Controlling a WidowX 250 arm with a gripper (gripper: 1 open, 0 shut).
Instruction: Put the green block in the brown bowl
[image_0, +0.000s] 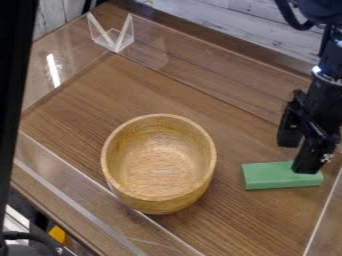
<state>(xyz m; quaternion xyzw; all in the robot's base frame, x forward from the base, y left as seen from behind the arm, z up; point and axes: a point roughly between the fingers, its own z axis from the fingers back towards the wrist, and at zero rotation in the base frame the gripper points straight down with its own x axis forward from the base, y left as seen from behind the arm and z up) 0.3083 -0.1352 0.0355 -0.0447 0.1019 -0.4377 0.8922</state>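
Observation:
The green block (277, 176) lies flat on the wooden table to the right of the brown bowl (159, 161), a short gap between them. The bowl is round, light wood, and has nothing in it. My black gripper (306, 146) points down over the block's right end, its fingers (310, 156) standing open and reaching down to the block's top edge. Whether a fingertip touches the block cannot be told. The block's right end is partly hidden behind the gripper.
Clear plastic walls (80, 60) fence the table (160, 90) on the left, back and front. A clear folded stand (110, 32) sits at the back left corner. A clear plastic wall runs close to the block on the right.

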